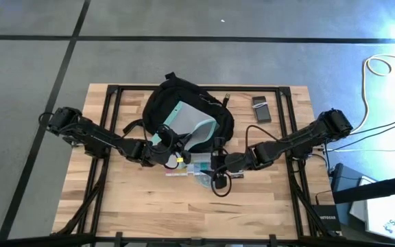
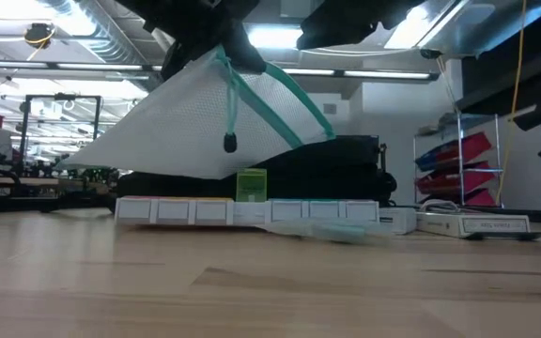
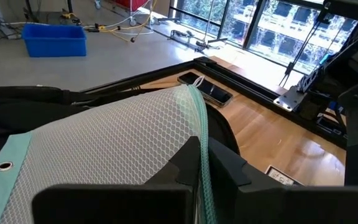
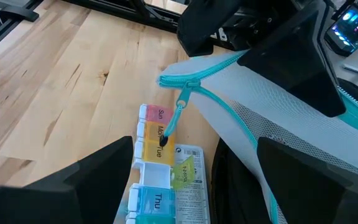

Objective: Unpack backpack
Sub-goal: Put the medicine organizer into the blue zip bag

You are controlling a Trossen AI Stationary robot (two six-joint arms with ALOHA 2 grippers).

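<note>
mesh pouch (image 2: 177, 122) over pill organiser (image 2: 252, 211), backpack (image 1: 184, 103) behind

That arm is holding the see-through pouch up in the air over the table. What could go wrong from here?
1. The left gripper pinches only the teal edge of the mesh pouch; it might slip and drop.
2. The pill organizer lies right beneath, so a falling pouch could knock it.
3. The open right gripper hovers close; its fingers could snag the dangling zipper pull.

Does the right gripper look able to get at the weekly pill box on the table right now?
Probably yes: the right gripper is open high above the pill box, with only the pouch's zipper pull dangling over it.
</note>
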